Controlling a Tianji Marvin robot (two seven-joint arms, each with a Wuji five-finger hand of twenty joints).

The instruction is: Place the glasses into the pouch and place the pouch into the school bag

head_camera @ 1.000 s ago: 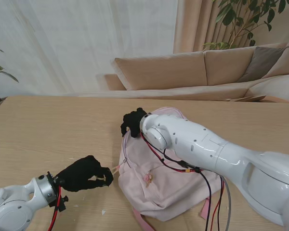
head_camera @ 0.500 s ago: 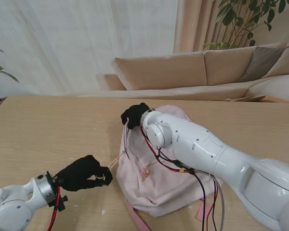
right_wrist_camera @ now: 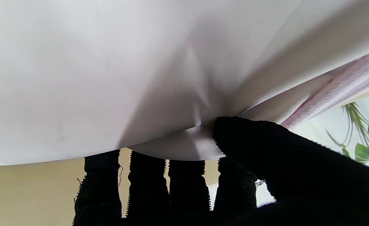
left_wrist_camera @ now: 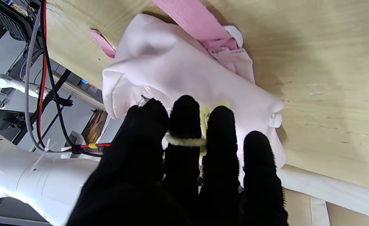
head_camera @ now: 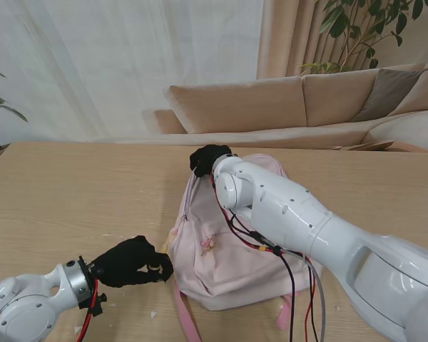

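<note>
Both my hands are on the pink school bag (head_camera: 232,246), one at each end.

Nearest me, my left hand (head_camera: 132,261) has its fingers (left_wrist_camera: 184,131) curled around a pale yellow cord (left_wrist_camera: 184,142); the bag's side lies just beyond the fingertips. Farther off, my right hand (head_camera: 208,158) pinches the bag's top edge, thumb (right_wrist_camera: 250,138) pressed against the fabric with the other fingers behind it. I think the cord is a zip pull, but it is small. The table (head_camera: 71,192) lies under the bag.

I find no legible text, label, brand or number in any view — the pink school bag (head_camera: 228,256) carries only a small unreadable charm.
</note>
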